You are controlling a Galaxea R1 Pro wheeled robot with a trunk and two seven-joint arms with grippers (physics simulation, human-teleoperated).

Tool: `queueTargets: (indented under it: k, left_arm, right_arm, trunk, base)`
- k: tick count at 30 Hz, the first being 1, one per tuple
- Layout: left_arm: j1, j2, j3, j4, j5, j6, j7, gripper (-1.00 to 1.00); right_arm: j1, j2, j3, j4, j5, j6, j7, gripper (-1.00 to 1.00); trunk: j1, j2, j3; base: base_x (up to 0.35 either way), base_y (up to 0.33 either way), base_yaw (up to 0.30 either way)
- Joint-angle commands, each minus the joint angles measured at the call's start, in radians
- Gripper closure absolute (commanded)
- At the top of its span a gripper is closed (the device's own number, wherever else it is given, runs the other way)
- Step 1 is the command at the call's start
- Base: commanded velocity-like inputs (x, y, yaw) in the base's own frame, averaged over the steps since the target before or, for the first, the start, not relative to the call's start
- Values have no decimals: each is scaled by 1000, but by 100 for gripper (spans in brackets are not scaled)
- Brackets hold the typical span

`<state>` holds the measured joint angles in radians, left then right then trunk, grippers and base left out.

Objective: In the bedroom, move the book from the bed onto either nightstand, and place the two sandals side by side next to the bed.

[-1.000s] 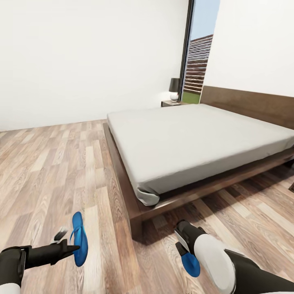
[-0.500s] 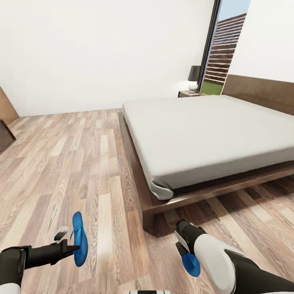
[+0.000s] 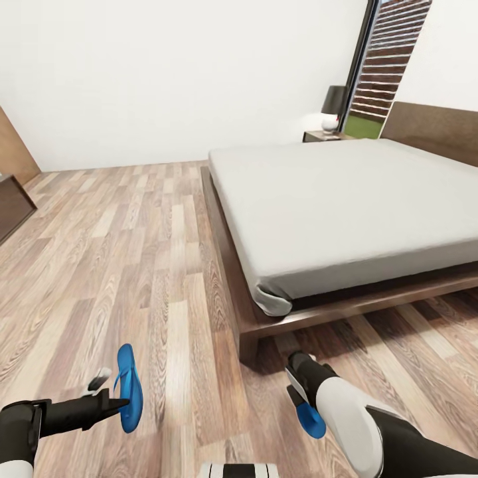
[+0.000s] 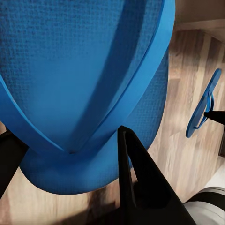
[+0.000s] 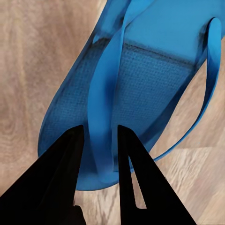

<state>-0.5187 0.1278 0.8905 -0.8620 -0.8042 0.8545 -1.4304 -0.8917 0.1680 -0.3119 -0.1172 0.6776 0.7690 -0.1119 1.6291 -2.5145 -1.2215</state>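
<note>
— Across the head view, what stands out?
— Low down, the left gripper [image 3: 114, 397] pinches a bright blue flat flip-flop [image 3: 129, 388] edge-up over the brown-grey wood-plank floor [image 3: 126, 265]. The right gripper [image 3: 300, 392] holds a second blue flip-flop [image 3: 311, 420] under its wrist. Beyond lies the large low platform bed [image 3: 345, 206] with its pale grey mattress; a small dark brown nightstand [image 3: 322, 136] stands by the far corner.
— And the left wrist view?
— The first sandal's sole [image 4: 79, 75] looms close, a black finger [image 4: 136, 173] pressed against it; the other sandal [image 4: 202, 105] hangs well apart.
— The right wrist view?
— Two black fingers [image 5: 61, 173] are clamped about the thong strap of its sandal [image 5: 140, 89], above the planks.
</note>
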Motion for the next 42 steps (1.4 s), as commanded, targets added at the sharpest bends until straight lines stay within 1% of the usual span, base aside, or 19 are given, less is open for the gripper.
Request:
queueTargets:
  k: [1,3,5,8,10,11,14,18,22,28,34,42]
  left_arm:
    - [-1,-1,4,-1,-9,11,-11,100]
    - [-1,-1,4,-3,-8,12,-17,100]
    - [-1,-1,4,-8,-9,12,-40,100]
    - [-1,-1,3,-28,-11,11,-91,100]
    - [-1,-1,3,-37,-12,11,-105,100]
    - [-1,-1,2,-40,-12,11,-111,100]
    - [-1,-1,2,-44,-12,11,-118,100]
    - [-1,-1,2,-45,-12,11,-120,100]
    - [-1,-1,2,-47,-11,11,-122,100]
    - [-1,-1,2,-48,-10,11,-122,100]
    - [-1,-1,2,-48,-10,11,-122,100]
    - [-1,-1,2,-48,-12,11,-122,100]
  right_arm:
    - [0,1,-8,-8,-3,4,-6,100]
    - [0,1,-8,-23,-5,7,-2,100]
    - [-1,1,-7,-37,-7,8,1,100]
    - [-1,1,-7,-48,-8,11,3,100]
    - [-1,1,-7,-53,-9,11,4,100]
    - [-1,1,-7,-58,-9,11,5,100]
    - [-1,1,-7,-83,-10,14,6,100]
    - [2,1,-7,-96,-10,37,7,100]
    - [0,2,-8,-102,-11,110,9,100]
    - [-8,5,-9,-104,-13,156,10,100]
    - [-19,5,-8,-106,-13,174,9,100]
    - [-56,4,-6,-111,-13,178,9,100]
  trunk:
    - [0,-1,-5]
    - [1,-1,-13]
    - [2,-2,-20]
    - [3,-2,-32]
    - [4,-3,-40]
    - [4,-3,-40]
    - [4,-3,-40]
    - [6,-4,-55]
    - [8,-5,-71]
    - [11,-6,-94]
    - [13,-7,-117]
    - [17,-9,-148]
  base:
    - [0,0,4]
    - [0,0,2]
    - [0,0,1]
    - [0,0,0]
    - [0,0,0]
    - [0,0,0]
    - [0,0,0]
    - [0,0,0]
    - [0,0,0]
    - [0,0,0]
    - [0,0,0]
    - [0,0,0]
